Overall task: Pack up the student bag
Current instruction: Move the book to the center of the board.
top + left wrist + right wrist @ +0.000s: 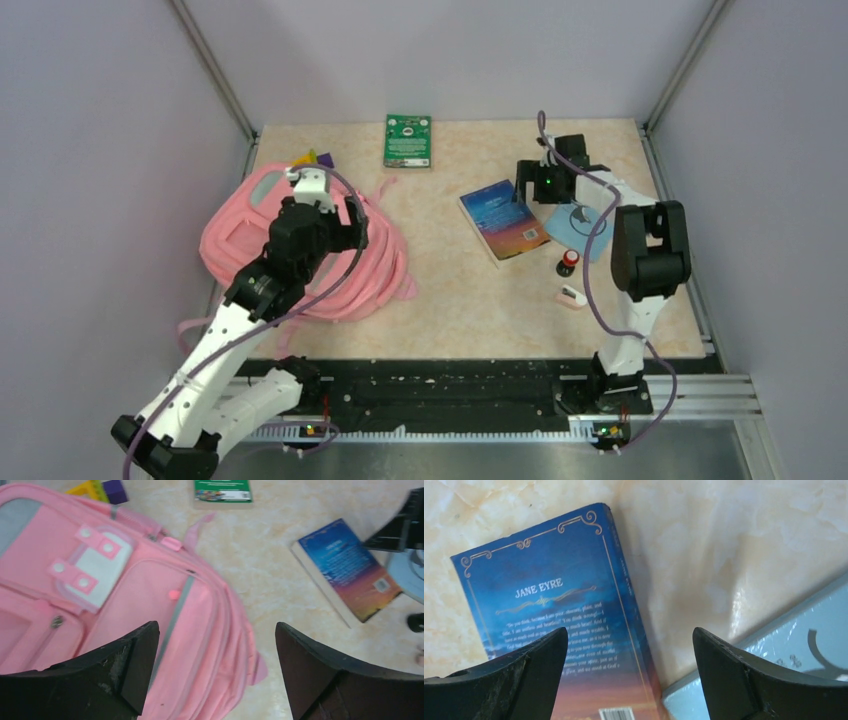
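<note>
- On the table's left half lies the student bag (232, 240), flat with its front pockets up. No open mouth shows, so it likely needs unzipping before anything goes in.
- Left gripper (215, 630) hovers over the bag's front, jaws spread wide and empty, tilted and still high above it.
- Blue paperback (503, 222) lies flat, right of centre. The right gripper (629, 632) hangs above its spine edge, jaws wide and empty, seemingly lined up to pick it.
- Green book (408, 140) waits at the far edge, well apart.
- Pale blue booklet (578, 236) lies just beside the paperback.
- Red-capped bottle (568, 262) and small pink-white block (571, 296) sit near it.
</note>
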You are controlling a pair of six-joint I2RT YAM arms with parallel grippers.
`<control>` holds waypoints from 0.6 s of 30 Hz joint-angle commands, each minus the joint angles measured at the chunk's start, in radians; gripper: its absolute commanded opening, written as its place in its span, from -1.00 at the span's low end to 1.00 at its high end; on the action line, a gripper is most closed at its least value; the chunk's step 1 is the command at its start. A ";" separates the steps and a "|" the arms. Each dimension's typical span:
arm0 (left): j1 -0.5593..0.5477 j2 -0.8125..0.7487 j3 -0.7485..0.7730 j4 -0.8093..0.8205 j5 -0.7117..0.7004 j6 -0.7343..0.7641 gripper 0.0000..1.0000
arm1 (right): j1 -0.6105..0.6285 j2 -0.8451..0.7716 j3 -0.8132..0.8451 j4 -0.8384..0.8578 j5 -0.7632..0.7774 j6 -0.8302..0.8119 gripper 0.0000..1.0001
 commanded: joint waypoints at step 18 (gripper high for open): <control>-0.168 0.580 -0.072 0.763 0.368 -0.512 0.96 | 0.103 -0.007 -0.188 0.136 -0.477 0.147 0.76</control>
